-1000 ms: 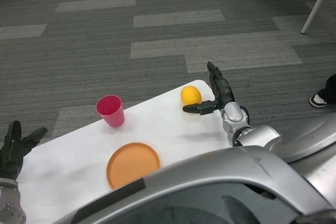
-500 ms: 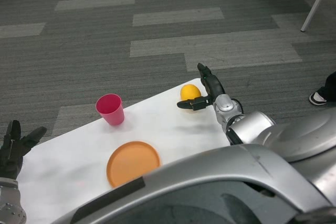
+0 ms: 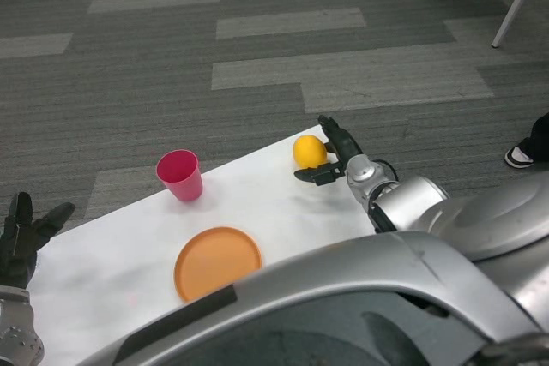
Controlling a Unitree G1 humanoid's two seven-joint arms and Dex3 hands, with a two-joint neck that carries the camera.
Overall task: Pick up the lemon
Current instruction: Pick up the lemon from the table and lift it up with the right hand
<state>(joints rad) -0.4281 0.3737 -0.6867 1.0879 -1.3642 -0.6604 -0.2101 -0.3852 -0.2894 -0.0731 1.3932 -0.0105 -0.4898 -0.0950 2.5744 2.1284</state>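
The yellow lemon [image 3: 309,151] lies on the white table [image 3: 257,203] near its far right corner. My right hand [image 3: 333,157] is right beside it on the lemon's right, fingers [image 3: 333,133] curving behind it and the thumb [image 3: 310,176] reaching under its near side. The fingers stand apart around the lemon and show no firm grip; the lemon still rests on the table. My left hand [image 3: 22,240] waits at the table's left edge with its fingers spread and nothing in it.
A pink cup [image 3: 179,175] stands upright left of the lemon. An orange plate [image 3: 218,263] lies nearer me. The table's far edge runs just behind the lemon, with grey carpet beyond. A person's shoe [image 3: 518,159] shows at far right.
My right hand has moved left and in toward the lemon, its fingers now wrapping behind it and the thumb drawn closer. The lemon and the left hand have stayed put.
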